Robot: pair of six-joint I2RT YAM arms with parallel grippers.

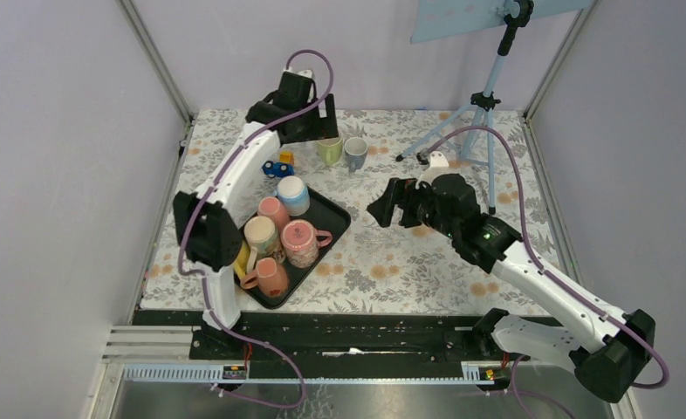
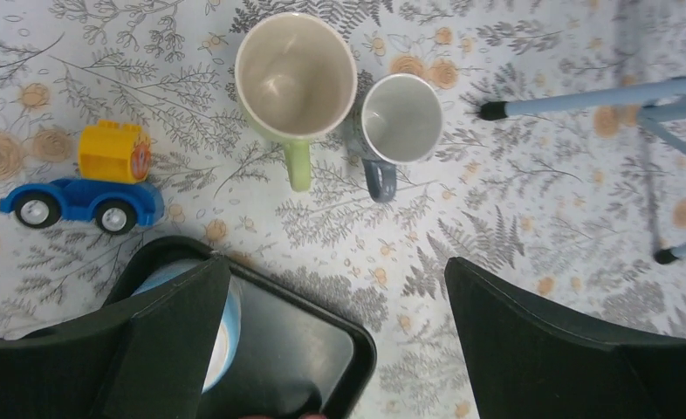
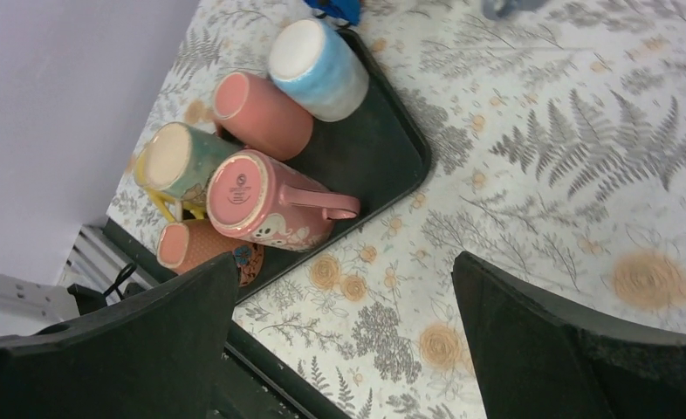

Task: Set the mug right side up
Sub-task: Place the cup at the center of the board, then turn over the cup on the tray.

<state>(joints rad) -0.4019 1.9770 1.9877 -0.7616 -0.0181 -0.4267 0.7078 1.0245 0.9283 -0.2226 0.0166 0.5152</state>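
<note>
A green mug point(image 2: 296, 74) stands right side up on the flowered cloth, handle toward me, next to an upright grey-blue mug point(image 2: 401, 118). My left gripper point(image 2: 335, 288) hangs above and just short of them, open, nothing between its fingers. In the top view the green mug point(image 1: 328, 150) sits beyond the black tray point(image 1: 339, 214), just below the left gripper point(image 1: 315, 131). Several mugs stand upside down in the tray: a blue-white one point(image 3: 318, 57), a plain pink one point(image 3: 261, 113) and a pink patterned one point(image 3: 265, 201). My right gripper point(image 3: 344, 288) is open and empty, right of the tray.
A blue and yellow toy car point(image 2: 82, 201) lies left of the green mug. A light-blue tripod point(image 1: 479, 113) stands at the back right, one foot point(image 2: 494, 110) near the grey-blue mug. Purple walls close in both sides.
</note>
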